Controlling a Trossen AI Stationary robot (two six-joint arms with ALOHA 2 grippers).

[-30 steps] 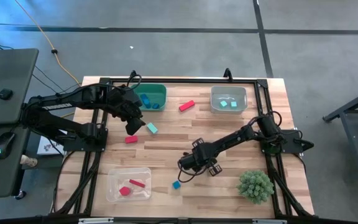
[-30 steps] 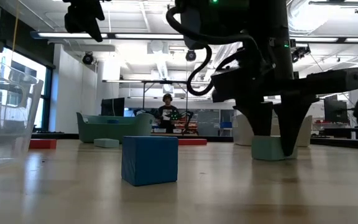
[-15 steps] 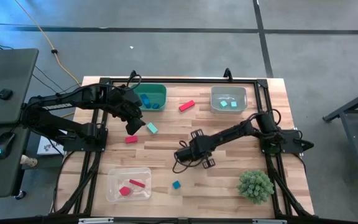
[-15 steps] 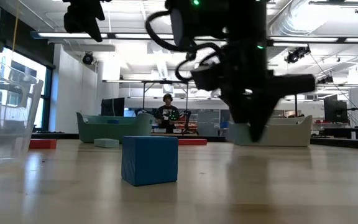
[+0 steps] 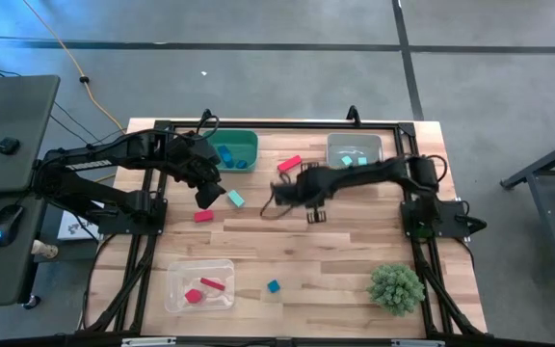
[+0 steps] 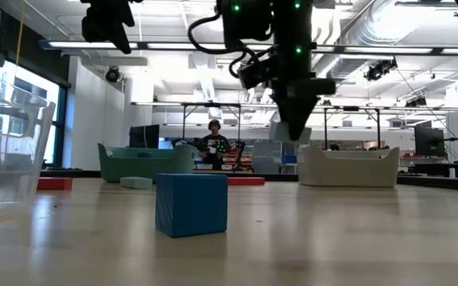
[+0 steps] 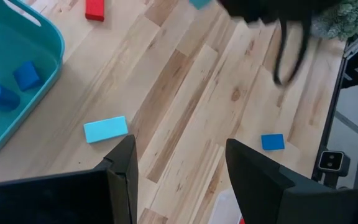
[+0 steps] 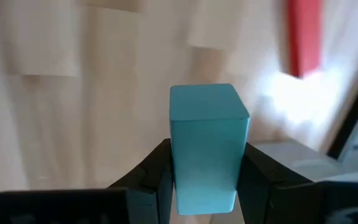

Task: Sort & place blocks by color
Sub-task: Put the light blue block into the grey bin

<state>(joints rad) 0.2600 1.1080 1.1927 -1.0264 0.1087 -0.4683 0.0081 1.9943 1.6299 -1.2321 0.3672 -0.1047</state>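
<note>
My right gripper hangs over the middle of the table, shut on a light teal block, which also shows at its fingers in the low view. My left gripper stands open and empty, raised near the teal bin. On the table lie a teal bar, a small red block, a red bar and a blue cube, each flat on one face. My right gripper pinches the teal block between its two fingers, on two opposite sides near its lower end. The fingers come from above, pointing steeply down. The block is lifted clear of the table.
The teal bin holds blue blocks. A grey bin at the far right holds teal blocks, and a clear bin at the near left holds red ones. A spiky green ball sits near the right front corner.
My right gripper has lifted the teal block off the table and carried it upward and toward the far edge, rolling its wrist on the way. It has stayed shut on the block throughout.
</note>
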